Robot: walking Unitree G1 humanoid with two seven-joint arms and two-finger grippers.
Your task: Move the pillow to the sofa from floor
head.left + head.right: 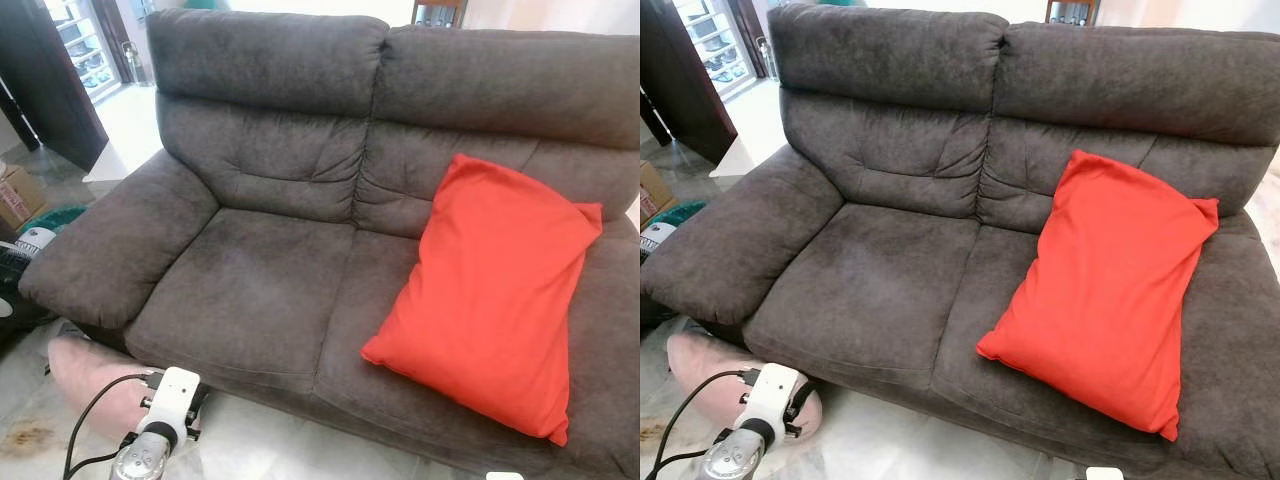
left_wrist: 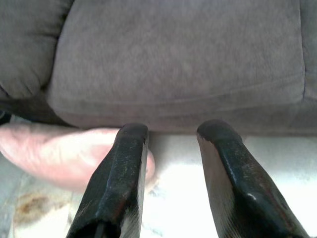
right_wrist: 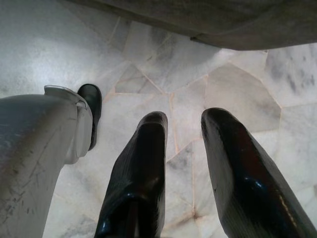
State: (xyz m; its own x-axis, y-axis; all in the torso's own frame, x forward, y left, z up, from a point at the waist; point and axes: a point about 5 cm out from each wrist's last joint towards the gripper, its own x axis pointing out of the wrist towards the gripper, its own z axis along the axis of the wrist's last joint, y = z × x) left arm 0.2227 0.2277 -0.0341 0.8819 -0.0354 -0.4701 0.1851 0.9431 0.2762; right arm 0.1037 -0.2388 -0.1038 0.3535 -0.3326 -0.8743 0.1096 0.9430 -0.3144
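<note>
Reaching low, the left gripper [image 2: 171, 139] hangs over the floor [image 3: 59, 44] just in front of the sofa [image 1: 250, 290], fingers apart and empty, one fingertip beside the pink pillow [image 1: 85, 380]. That pillow lies on the tiles, tucked against the sofa's base below the left armrest. By my read, this is the approach before the grasp: the fingers must shift sideways onto the pillow's near end. The seat's left half is open; a red pillow [image 1: 495, 300] takes the right. The right gripper [image 3: 183, 148] hangs idle, fingers parted.
</note>
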